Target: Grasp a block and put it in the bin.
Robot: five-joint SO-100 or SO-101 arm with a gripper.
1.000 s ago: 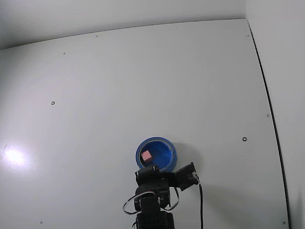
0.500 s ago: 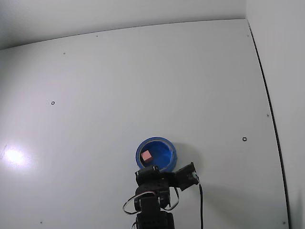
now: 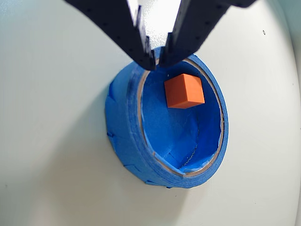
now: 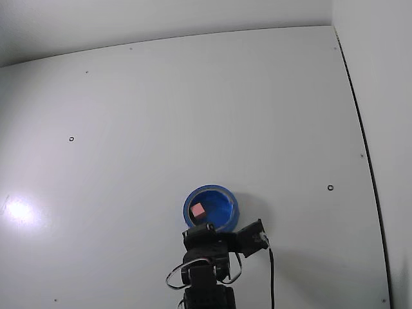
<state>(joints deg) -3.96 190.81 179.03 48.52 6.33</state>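
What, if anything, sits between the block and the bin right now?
Nothing visible does. The block already lies inside the bin on its blue floor, in the wrist view and the fixed view. The gripper hangs over the bin's rim, fingertips nearly together and empty.

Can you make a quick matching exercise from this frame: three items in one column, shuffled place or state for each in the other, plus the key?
Column 1:
1. small orange-red cube
2. round blue tape-wrapped bin
3. black two-finger gripper

Column 2:
A. sits directly on the white table
B. empty, fingertips nearly together above the rim
C. lies loose on the blue floor inside, touching no finger

Pairs: 1-C, 2-A, 3-B
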